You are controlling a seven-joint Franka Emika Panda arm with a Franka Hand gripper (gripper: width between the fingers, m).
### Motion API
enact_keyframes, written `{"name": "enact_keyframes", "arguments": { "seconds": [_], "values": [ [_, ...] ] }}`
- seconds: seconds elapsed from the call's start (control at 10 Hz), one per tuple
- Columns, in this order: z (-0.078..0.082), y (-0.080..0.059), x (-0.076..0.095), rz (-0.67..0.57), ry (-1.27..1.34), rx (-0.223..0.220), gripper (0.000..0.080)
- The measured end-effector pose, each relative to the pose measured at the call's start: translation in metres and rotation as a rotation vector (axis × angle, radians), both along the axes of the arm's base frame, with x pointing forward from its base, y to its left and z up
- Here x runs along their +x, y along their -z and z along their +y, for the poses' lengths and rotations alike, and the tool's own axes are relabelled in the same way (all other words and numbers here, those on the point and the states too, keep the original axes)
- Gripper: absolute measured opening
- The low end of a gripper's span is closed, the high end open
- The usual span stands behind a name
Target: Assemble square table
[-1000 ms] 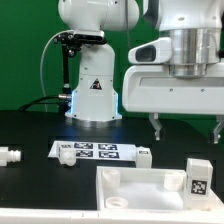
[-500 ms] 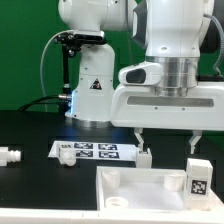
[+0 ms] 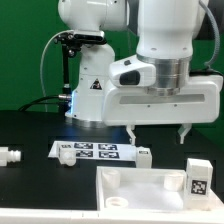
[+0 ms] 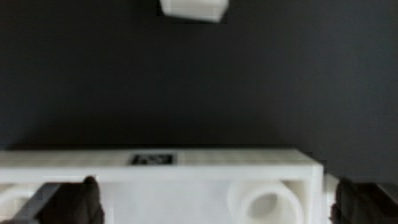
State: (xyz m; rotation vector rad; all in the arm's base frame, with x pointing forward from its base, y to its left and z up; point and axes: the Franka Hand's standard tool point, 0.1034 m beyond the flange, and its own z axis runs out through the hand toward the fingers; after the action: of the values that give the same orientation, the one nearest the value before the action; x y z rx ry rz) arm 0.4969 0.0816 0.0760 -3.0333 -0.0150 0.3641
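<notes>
**A:** What fills the frame first?

**B:** The white arm. Its base stands at the back of the black tabletop, and its wrist comes down in front, toward the exterior view's right. Below the wrist hangs the gripper, clear of the surface.

**A:** Is the gripper grasping anything?

**B:** No. Its jaws are spread wide with only air between them. In the wrist view the dark fingertips sit to either side of the picture, with the square panel seen across the space between them, lower down.

**A:** So where is that panel?

**B:** It lies flat on the tabletop at the front of the exterior view, nearer the camera than the gripper, with raised sockets at its corners. The wrist view shows a tag on its edge and round sockets inside it, at its corners.

**A:** And behind it?

**B:** The marker board lies flat, toward the exterior view's left of the gripper. A leg with a tag stands upright at the panel's far corner on the exterior view's right; I cannot tell whether the two touch.

**A:** Anything smaller?

**B:** A small white block sits just beside the marker board's end on the exterior view's right. A small white part lies alone at the exterior view's left edge, apart from the board.
</notes>
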Motion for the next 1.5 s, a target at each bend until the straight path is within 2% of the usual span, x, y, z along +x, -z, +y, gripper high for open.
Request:
{"name": "enact_keyframes", "arguments": {
  "seconds": [0.1, 0.2, 0.3, 0.4, 0.6, 0.7, 0.9, 1.1, 1.3, 1.5],
  "values": [
    [0.002, -0.001, -0.003, 0.026, 0.04, -0.01, 0.0648],
    [0.002, -0.001, -0.011, 0.112, 0.035, -0.004, 0.0648],
    [0.002, -0.001, -0.009, 0.183, 0.034, 0.0, 0.0648],
    [0.002, 0.001, -0.004, 0.203, 0.033, 0.0, 0.0648],
    [0.005, 0.006, -0.015, 0.331, -0.03, 0.007, 0.0648],
    [0.004, 0.006, -0.014, 0.387, -0.027, 0.008, 0.0648],
    [0.003, 0.008, -0.011, 0.384, -0.026, 0.007, 0.0648],
    [-0.002, 0.014, -0.018, 0.428, -0.015, 0.009, 0.0648],
    [0.002, 0.019, -0.035, 0.569, 0.035, -0.028, 0.0648],
    [0.007, 0.022, -0.032, 0.593, 0.036, -0.042, 0.0648]
  ]
}}
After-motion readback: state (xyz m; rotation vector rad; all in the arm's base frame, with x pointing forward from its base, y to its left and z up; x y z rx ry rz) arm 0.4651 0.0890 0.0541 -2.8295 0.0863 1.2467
